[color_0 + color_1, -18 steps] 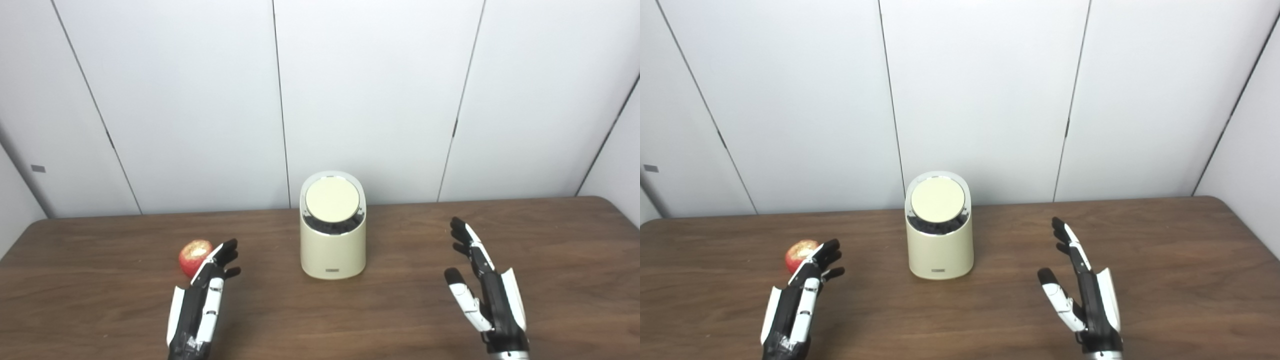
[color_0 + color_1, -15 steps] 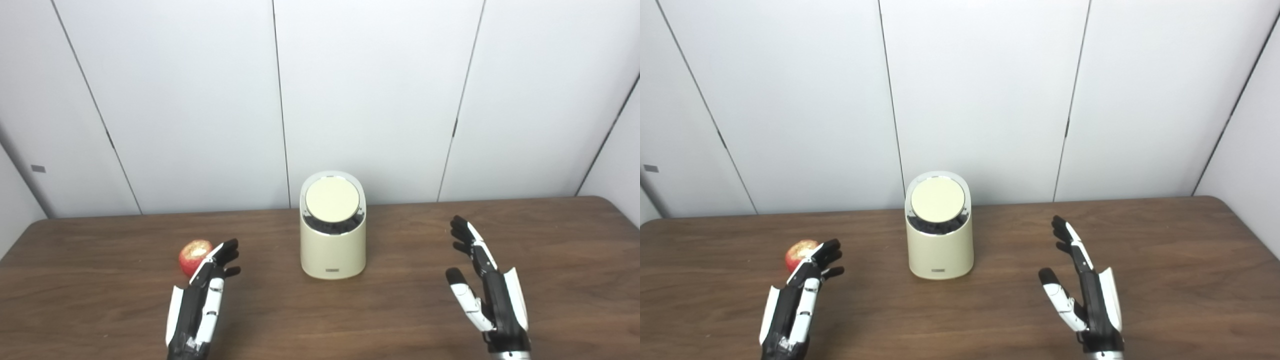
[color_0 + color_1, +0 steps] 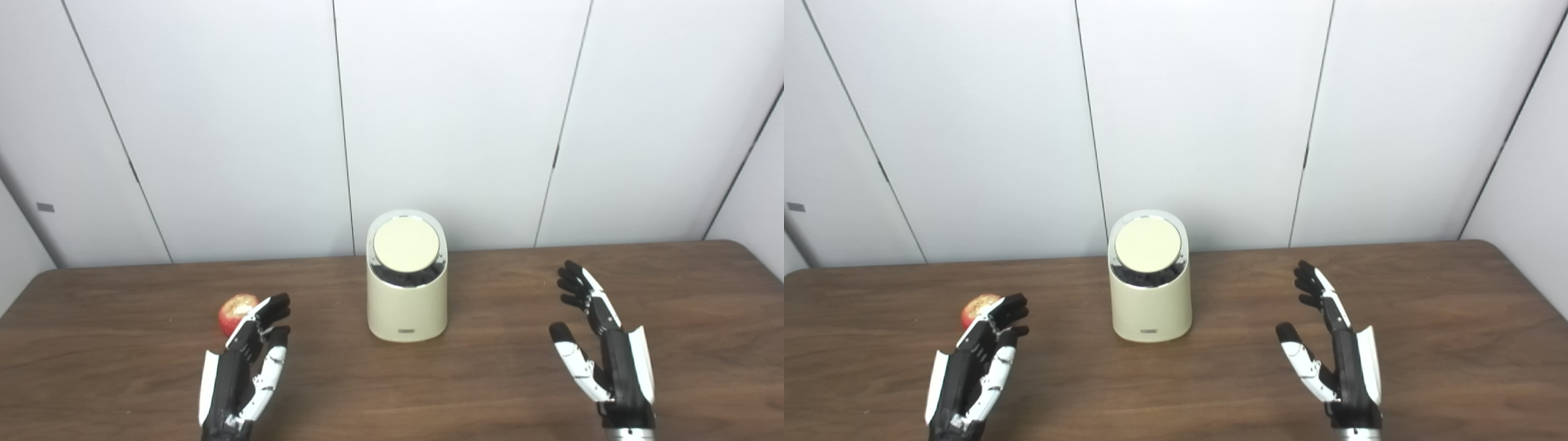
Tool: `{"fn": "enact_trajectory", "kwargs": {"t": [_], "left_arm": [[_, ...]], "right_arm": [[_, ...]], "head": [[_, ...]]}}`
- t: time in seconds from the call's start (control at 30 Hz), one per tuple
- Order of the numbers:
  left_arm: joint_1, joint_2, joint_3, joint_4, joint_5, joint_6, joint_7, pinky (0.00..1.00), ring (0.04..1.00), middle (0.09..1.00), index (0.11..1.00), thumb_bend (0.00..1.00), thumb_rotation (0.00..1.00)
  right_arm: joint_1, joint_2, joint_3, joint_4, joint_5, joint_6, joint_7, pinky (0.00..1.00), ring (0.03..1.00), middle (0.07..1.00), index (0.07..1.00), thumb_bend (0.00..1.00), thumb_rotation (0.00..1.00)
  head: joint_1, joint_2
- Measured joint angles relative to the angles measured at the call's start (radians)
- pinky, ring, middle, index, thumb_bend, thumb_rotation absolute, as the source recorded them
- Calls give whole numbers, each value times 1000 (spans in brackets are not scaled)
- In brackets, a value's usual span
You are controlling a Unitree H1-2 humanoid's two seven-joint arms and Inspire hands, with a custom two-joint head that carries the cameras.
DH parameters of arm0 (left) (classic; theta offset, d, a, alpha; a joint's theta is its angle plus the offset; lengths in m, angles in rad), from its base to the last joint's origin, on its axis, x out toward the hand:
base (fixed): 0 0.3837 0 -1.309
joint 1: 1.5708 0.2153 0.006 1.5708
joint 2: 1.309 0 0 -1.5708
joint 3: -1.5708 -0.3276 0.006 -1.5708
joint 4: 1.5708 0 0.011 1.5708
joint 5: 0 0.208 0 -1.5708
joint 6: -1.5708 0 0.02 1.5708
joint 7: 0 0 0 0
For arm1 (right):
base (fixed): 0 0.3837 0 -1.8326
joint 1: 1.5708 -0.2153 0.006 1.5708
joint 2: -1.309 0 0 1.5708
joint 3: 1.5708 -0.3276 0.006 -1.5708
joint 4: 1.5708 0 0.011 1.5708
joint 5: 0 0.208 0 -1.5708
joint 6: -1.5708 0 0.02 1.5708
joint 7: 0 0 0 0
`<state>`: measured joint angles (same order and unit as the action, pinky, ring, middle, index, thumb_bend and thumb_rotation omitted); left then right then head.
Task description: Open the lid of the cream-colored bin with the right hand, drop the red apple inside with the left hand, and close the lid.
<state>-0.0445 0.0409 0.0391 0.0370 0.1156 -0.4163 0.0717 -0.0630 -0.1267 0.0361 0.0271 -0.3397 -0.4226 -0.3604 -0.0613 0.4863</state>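
A smooth cylindrical cream bin (image 3: 407,294) and round red apple (image 3: 235,309) are set on a wood-grain counter (image 3: 490,380) before white wall panels, with left hand (image 3: 242,373) and right hand (image 3: 603,361) spread, empty.

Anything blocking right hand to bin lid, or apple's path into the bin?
Nothing visible stands between the right hand and the lid; only bare table lies between them. The apple sits left of the cream-colored bin, the left hand just in front. The shut lid itself bars the way in.
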Motion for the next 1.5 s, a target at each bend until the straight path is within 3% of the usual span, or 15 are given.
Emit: {"fn": "enact_trajectory", "kwargs": {"t": [0.13,0.3,0.4,0.5,0.73,0.97,1.07,1.3,1.5], "left_arm": [[-4,0,3,-2,-5,14,-1,716,795,807,799,470,522],[-9,-11,7,-17,32,108,10,705,790,787,786,451,479],[-14,-28,6,-20,45,132,16,695,778,778,773,451,465],[-24,-38,6,-24,50,134,26,678,765,769,759,423,410],[-50,-37,2,-4,88,101,58,680,757,762,747,396,384],[-49,-37,-14,28,89,38,67,678,742,758,757,439,398],[-58,-37,-17,39,85,5,74,678,745,762,756,471,419],[-74,-35,-26,60,82,-7,82,668,739,757,753,500,460],[-74,-33,-30,60,85,-9,87,679,745,762,756,485,456]], "right_arm": [[6,8,-14,-34,-6,98,25,673,788,827,824,637,583],[-2,24,-15,-98,-86,276,76,664,773,805,794,675,580],[-50,44,-14,-143,-97,338,102,662,775,805,800,676,573],[-120,50,-15,-187,-102,378,125,568,702,761,792,665,560],[-185,46,-15,-205,-145,424,140,650,754,781,791,719,485],[-255,37,-12,-234,-171,488,175,692,804,824,794,777,457],[-299,38,-4,-236,-173,495,186,666,778,805,803,799,445],[-332,37,28,-150,-205,521,210,619,737,784,815,859,465],[-363,32,55,-102,-282,559,208,674,787,824,814,885,506]], "head": [[0,-8],[-8,-23],[-6,-28],[-8,-31],[-9,-32],[0,-34],[6,-35],[8,-35],[9,-35]]}}
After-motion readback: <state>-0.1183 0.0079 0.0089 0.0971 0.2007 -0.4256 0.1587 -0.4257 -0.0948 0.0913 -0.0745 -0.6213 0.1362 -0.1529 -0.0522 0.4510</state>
